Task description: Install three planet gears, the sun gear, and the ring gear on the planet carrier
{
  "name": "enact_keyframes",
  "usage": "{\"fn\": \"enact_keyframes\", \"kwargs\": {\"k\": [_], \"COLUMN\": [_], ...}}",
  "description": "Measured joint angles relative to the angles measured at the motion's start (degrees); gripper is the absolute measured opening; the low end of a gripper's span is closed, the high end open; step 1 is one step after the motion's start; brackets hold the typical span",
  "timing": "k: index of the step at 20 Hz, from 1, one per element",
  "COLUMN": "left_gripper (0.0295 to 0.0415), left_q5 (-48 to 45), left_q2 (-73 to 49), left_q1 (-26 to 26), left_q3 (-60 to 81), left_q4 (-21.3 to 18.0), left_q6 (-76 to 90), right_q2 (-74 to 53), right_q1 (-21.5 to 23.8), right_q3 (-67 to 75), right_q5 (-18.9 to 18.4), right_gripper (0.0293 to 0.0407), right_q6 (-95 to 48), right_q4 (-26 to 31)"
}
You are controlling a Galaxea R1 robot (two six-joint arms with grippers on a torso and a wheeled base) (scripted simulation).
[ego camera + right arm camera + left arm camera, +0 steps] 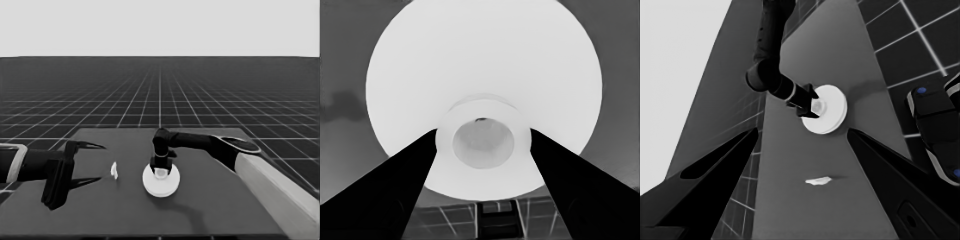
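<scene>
The ring gear (161, 188), the larger round part with a raised hub, lies flat in the middle of the table. My right gripper (160, 170) comes down on it from above. In the right wrist view its two fingers press against both sides of the hub (483, 113), so the right gripper (483, 132) is shut on the ring gear (480, 60). The left wrist view shows the same grasp on the ring gear (834, 114) from farther off. The planet gears, the sun gear and the planet carrier are hidden. My left gripper (102, 162) waits open over the table's left end.
A thin white piece (114, 170) lies on the table between the left gripper and the ring gear, also seen as a thin white piece (818, 181) in the left wrist view. Dark machinery with blue lights (935, 125) stands past the table's edge.
</scene>
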Motion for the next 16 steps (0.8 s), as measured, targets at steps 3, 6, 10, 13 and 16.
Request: {"fn": "enact_keyframes", "kwargs": {"k": [3, 6, 10, 13, 16], "left_gripper": [0.0385, 0.0385, 0.0385, 0.0385, 0.0385], "left_q5": [0.00, 0.00, 0.00, 0.00, 0.00], "left_q2": [0.00, 0.00, 0.00, 0.00, 0.00], "left_q1": [0.00, 0.00, 0.00, 0.00, 0.00], "left_q3": [0.00, 0.00, 0.00, 0.00, 0.00], "left_q4": [0.00, 0.00, 0.00, 0.00, 0.00], "left_q6": [0.00, 0.00, 0.00, 0.00, 0.00], "right_q2": [0.00, 0.00, 0.00, 0.00, 0.00], "right_q1": [0.00, 0.01, 0.02, 0.02, 0.02], "right_q3": [0.00, 0.00, 0.00, 0.00, 0.00], "right_q5": [0.00, 0.00, 0.00, 0.00, 0.00], "right_gripper": [0.0348, 0.0348, 0.0348, 0.0348, 0.0348], "right_q6": [1.50, 3.00, 5.00, 6.50, 8.00], "right_q4": [0.00, 0.00, -0.02, -0.01, -0.01]}}
